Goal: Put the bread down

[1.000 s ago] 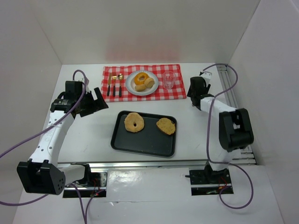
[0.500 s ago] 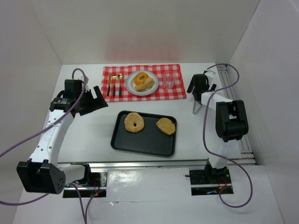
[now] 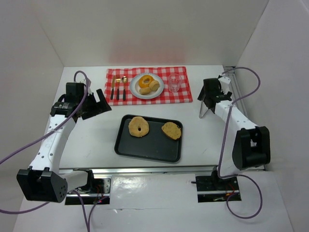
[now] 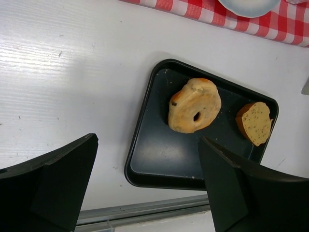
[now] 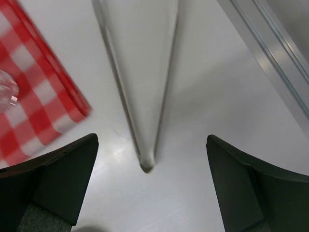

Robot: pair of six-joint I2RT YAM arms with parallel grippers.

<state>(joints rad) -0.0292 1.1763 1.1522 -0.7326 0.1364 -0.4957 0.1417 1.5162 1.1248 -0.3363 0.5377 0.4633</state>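
Note:
The bread lies in two places. A pale ring and an oval flat roll sit on the black tray. An orange glazed doughnut and two small buns rest on the white plate. My left gripper hovers left of the tray, open and empty. My right gripper is open above silver tongs, which lie flat on the table.
A red checked cloth at the back carries the plate, a clear glass and cutlery. A metal rail runs along the right side. White walls close in the table.
My right gripper has opened wide and the tongs now lie on the table beneath it. The right arm's elbow has swung out to the right. The left arm has not moved.

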